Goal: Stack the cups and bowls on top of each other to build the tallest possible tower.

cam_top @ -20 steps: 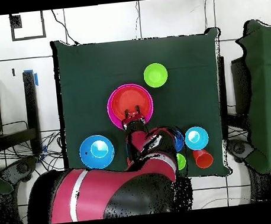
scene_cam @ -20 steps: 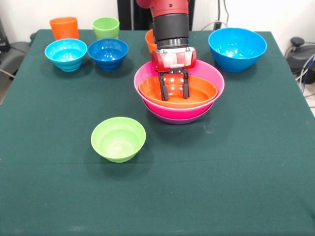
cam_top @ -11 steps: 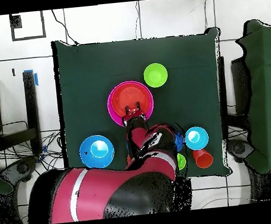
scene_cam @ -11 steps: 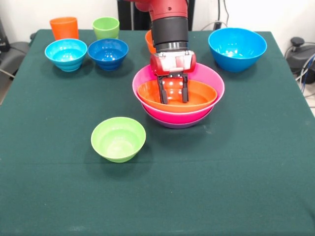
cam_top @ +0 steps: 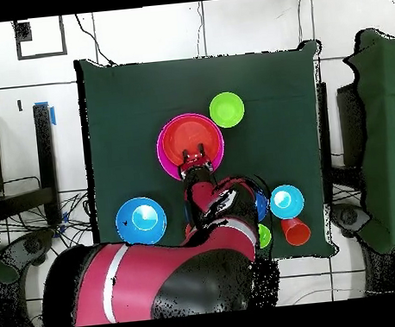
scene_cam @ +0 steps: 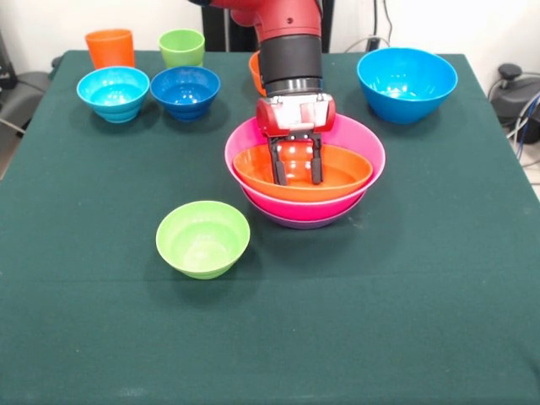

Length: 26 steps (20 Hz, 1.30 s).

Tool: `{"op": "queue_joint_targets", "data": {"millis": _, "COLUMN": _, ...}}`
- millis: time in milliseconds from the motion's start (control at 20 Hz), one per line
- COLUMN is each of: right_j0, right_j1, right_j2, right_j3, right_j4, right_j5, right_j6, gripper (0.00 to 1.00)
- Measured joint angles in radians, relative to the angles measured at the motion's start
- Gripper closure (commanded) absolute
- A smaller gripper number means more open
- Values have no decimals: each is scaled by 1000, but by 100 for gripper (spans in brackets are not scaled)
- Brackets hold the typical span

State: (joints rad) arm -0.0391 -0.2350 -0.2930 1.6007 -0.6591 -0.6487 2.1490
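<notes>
at frame centre the red gripper [scene_cam: 295, 180], its black fingers [scene_cam: 277, 164] spread apart, reaches into the wide shallow orange plastic bowl [scene_cam: 342, 175] nested in the glossy pink bowl [scene_cam: 367, 143].

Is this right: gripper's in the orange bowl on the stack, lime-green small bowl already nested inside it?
Not quite. The gripper is in the wide orange bowl on the stack, but the front view shows the lime-green small bowl standing alone on the table, apart from the stack.
</notes>
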Motion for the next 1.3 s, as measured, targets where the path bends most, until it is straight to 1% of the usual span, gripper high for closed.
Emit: {"op": "queue_joint_targets", "data": {"millis": 1300, "right_j0": 0, "right_j1": 11, "right_j2": -1, "right_j3": -32, "right_j4": 21, "right_j5": 1, "right_j6": 0, "gripper": 0}}
